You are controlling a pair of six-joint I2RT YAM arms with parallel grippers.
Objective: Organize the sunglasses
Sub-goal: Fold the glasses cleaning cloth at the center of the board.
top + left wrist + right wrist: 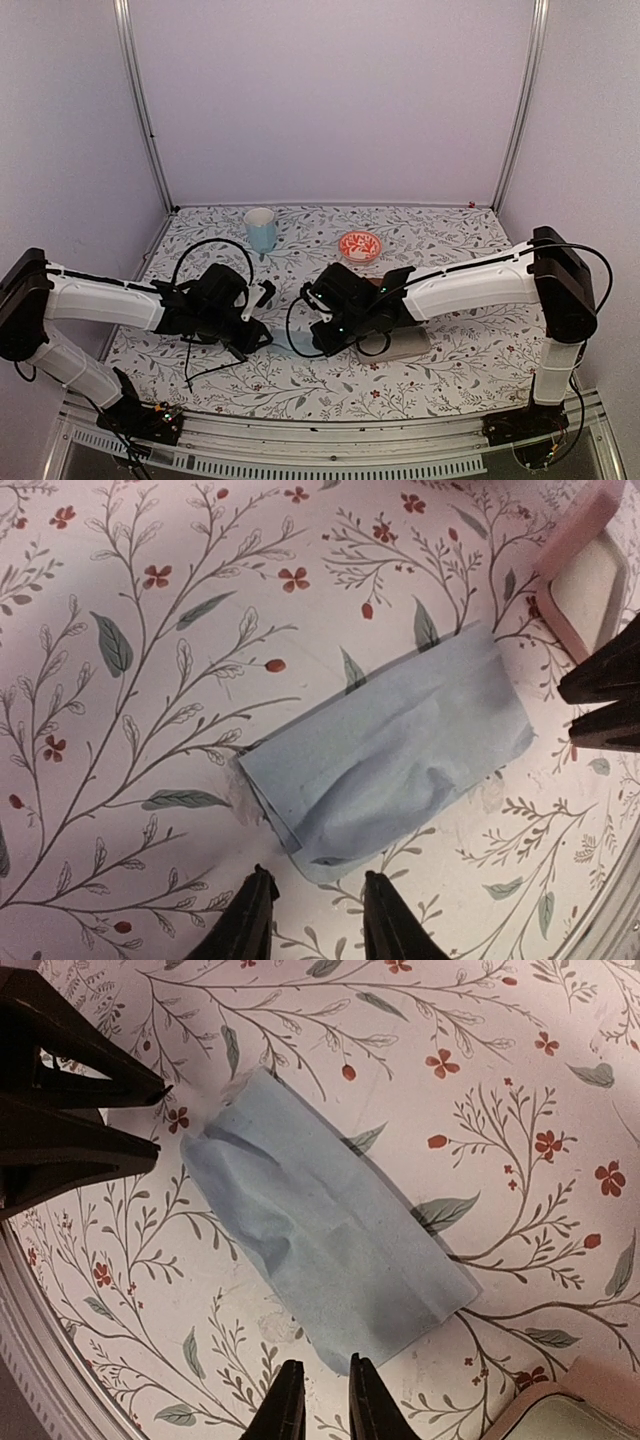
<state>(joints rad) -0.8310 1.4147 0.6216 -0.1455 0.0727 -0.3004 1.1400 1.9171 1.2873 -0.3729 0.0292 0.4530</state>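
The left gripper (pixel 312 918) at nine o'clock, right gripper (pixel 322 1400) at three, both apart and empty, flank the blue cloth (pixel 390 750) (probably for folding).

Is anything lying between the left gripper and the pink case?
Yes. A blue cloth lies flat on the table just ahead of the left gripper, on the line to the pink case, and the right gripper sits beside the case. No sunglasses show in either wrist view.
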